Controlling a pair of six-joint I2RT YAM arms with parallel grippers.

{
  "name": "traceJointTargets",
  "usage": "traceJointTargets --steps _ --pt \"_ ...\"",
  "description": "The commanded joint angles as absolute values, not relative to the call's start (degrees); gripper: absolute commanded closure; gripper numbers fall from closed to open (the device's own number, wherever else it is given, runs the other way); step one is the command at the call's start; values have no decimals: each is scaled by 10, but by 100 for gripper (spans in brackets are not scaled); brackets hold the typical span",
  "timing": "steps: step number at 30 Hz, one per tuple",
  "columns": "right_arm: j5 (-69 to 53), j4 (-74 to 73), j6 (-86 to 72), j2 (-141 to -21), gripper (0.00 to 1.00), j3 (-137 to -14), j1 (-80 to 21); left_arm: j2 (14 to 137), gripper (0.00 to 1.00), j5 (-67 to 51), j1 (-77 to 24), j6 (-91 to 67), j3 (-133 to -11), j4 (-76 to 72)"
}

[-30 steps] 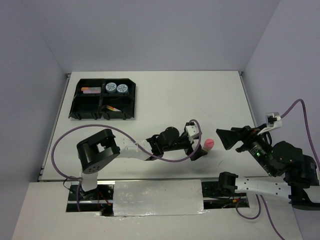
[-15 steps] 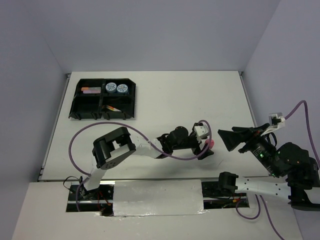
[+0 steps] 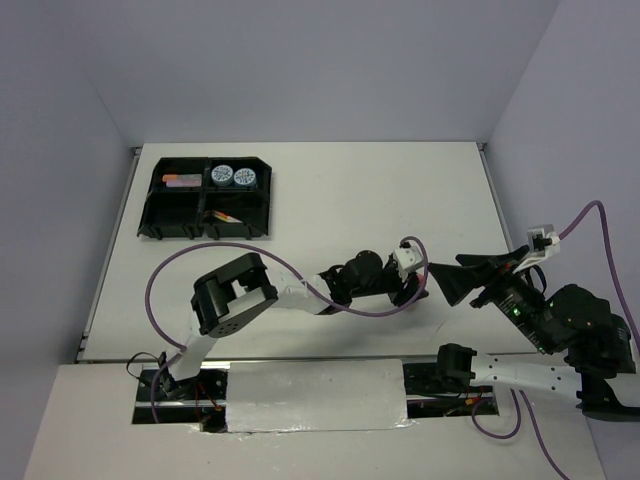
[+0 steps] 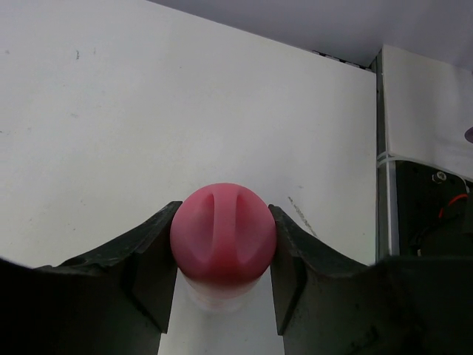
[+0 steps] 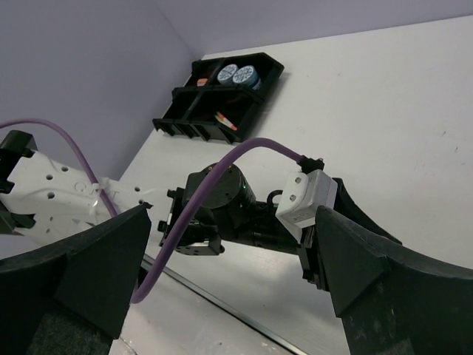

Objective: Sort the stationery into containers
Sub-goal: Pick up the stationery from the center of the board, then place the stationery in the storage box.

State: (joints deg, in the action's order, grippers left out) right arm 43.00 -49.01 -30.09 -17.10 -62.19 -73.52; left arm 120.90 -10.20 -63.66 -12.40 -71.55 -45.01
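L arm stretched right across near part of table (image 3: 350,190). L gripper (image 4: 224,211) is clamped on pink-capped bottle (image 4: 223,235): both fingers (image 4: 148,259) press against sides of round cap, pale body just visible below it. Bottle is near-right of table centre, hidden under the gripper in top view. R gripper (image 3: 442,283) is just right of it, jaws spread wide, nothing betw. them, facing L wrist. Black tray (image 3: 205,236) at far left, well apart from both arms. It holds 2 tape rolls (image 3: 233,177) in far-right compartment, highlighters (image 3: 182,181) in far-left, thin pens (image 3: 228,216) in near-right.
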Motion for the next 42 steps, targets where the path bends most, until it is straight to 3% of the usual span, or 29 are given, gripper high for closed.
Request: traceJointTargets --steps 1,9,12,16,20,22,26,29,34,42 --pt "425 -457 -287 -174 0 -613 -738 1201 100 -92 -632 -129 -719 -471" --pt "426 -445 -283 -165 0 -610 -739 1052 100 66 -585 -170 -602 -433" --pt "425 -436 -277 -172 0 -606 -738 917 100 106 -535 -182 -559 -385" --pt "418 -390 -251 -196 0 -588 -739 802 100 357 -465 -189 -570 -225" --pt "421 -320 -207 -246 0 -561 -738 770 100 492 -330 -287 -648 18" --pt "418 -271 -190 -275 0 -551 -738 771 100 546 -247 -320 -658 55" --pt "402 -229 -183 -333 0 -540 -737 779 100 548 -122 -371 -646 23" --pt "385 -225 -195 -376 0 -538 -731 809 100 593 -83 -402 -679 52" --pt "324 -195 -203 -402 0 -512 -702 845 100 579 -48 -333 -670 -70" --pt "248 -176 -205 -401 0 -490 -640 890 100 594 -39 -331 -626 -142"
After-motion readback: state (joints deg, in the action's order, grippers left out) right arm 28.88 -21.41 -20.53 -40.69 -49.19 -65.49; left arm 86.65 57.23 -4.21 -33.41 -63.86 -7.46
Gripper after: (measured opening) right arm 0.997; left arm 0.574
